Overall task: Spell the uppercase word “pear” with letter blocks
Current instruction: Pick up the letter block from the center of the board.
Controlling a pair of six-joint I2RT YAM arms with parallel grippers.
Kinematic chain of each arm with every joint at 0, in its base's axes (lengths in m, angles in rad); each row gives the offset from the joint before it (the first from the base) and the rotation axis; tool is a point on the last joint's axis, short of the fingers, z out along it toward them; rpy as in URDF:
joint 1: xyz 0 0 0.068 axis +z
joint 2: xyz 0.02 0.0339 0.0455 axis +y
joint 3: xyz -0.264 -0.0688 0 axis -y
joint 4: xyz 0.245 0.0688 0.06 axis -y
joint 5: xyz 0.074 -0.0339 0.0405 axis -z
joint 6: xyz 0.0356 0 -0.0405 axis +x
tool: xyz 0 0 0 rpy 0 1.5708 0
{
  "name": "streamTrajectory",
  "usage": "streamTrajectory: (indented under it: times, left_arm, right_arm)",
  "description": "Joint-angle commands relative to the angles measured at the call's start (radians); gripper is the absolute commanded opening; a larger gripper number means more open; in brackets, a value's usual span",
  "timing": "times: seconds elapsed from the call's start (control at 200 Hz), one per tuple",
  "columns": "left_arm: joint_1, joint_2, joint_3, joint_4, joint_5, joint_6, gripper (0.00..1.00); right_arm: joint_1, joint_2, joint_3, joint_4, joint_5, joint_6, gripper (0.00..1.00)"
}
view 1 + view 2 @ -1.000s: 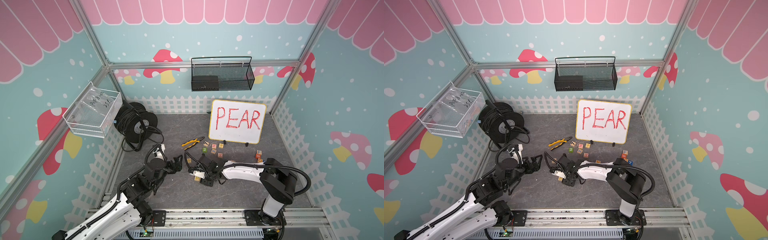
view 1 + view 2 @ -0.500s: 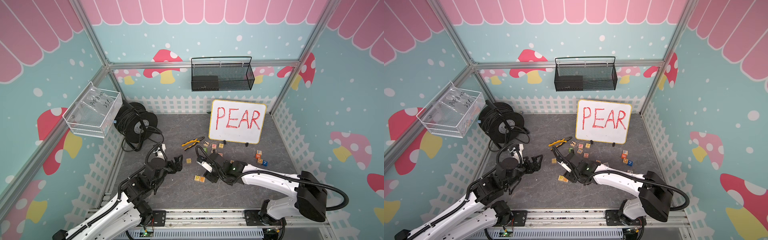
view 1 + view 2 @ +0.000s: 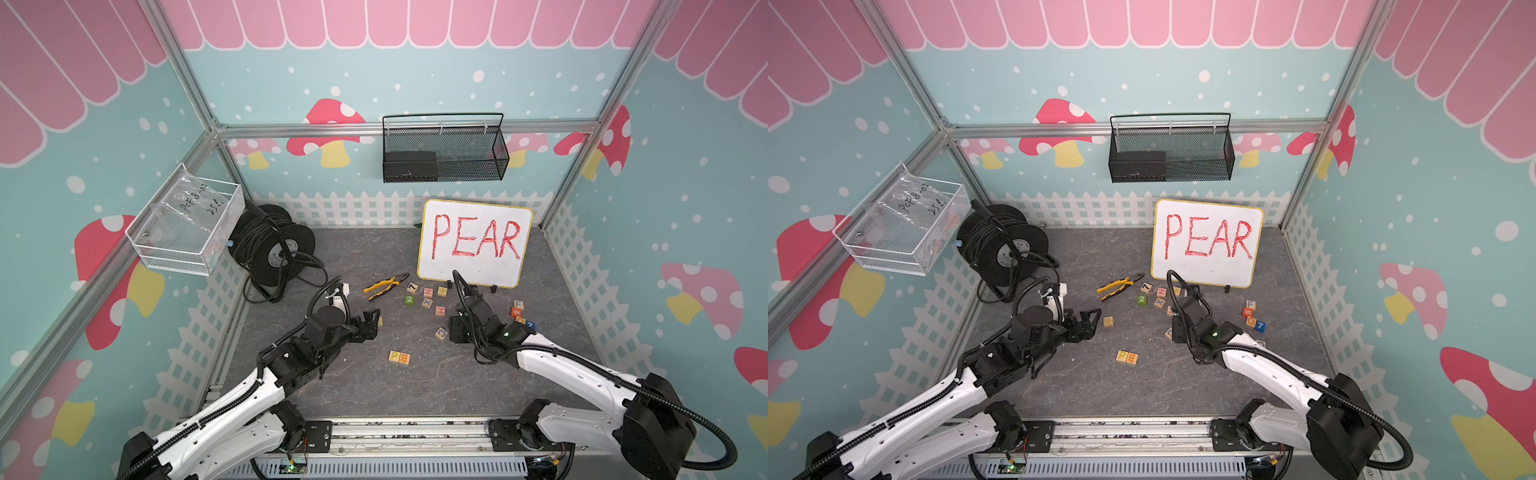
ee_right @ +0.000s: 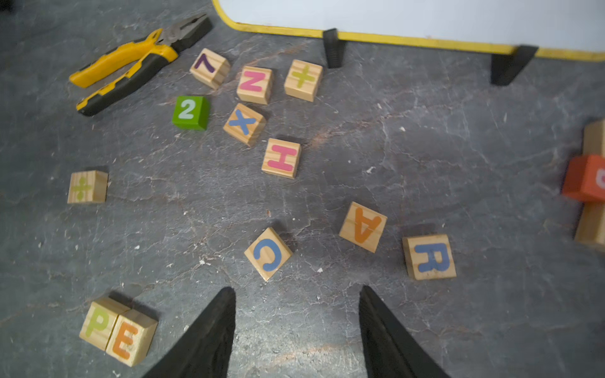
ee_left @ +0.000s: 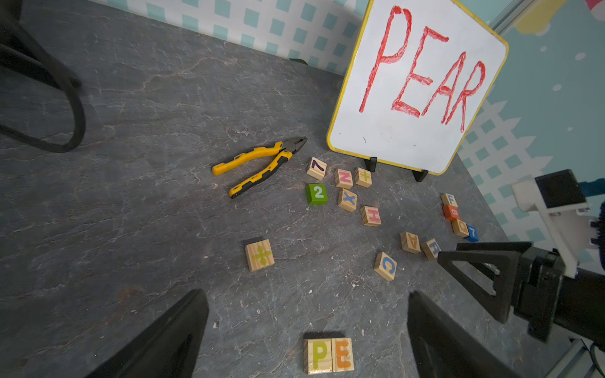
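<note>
The yellow P block [image 3: 394, 356] and the orange E block [image 3: 404, 358] lie touching, side by side, on the grey floor near the front; the left wrist view shows the P block [image 5: 317, 355] and the E block [image 5: 342, 354] reading upright. The orange A block [image 4: 362, 226] and the blue R block [image 4: 429, 257] lie apart just ahead of my right gripper [image 4: 297, 290], which is open and empty. In both top views the right gripper [image 3: 455, 330] hides them. My left gripper [image 5: 306, 293] is wide open and empty, short of the P and E pair.
A blue C block [image 4: 267, 253] lies close to the right fingertips. Several other blocks, a green 2 block [image 3: 409, 299] and yellow pliers [image 3: 384, 286] lie before the PEAR whiteboard [image 3: 473, 243]. A cable reel [image 3: 270, 249] stands at back left. More blocks [image 3: 517, 311] sit at right.
My right gripper has let go of the E block beside the P block and swung back to the right, over the loose blocks. The left arm has moved a little to the right.
</note>
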Motion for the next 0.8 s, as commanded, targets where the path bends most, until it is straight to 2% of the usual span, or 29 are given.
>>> streamTrajectory:
  times: [0.0, 0.31, 0.691, 0.796]
  left_arm:
    - [0.006, 0.032, 0.036, 0.073, 0.051, 0.029, 0.97]
    - [0.006, 0.121, 0.052, 0.146, 0.116, 0.034, 0.97]
    - [0.016, 0.135, 0.051, 0.145, 0.104, 0.049, 0.97]
    - [0.020, 0.136, 0.051, 0.144, 0.103, 0.050, 0.97]
  right_arm:
    - [-0.029, -0.002, -0.035, 0.026, -0.034, 0.164, 0.60]
    - [-0.095, 0.116, -0.055, 0.104, -0.009, 0.197, 0.57]
    - [-0.140, 0.272, 0.013, 0.112, -0.003, 0.159, 0.56]
    - [-0.148, 0.308, 0.021, 0.118, 0.003, 0.150, 0.53]
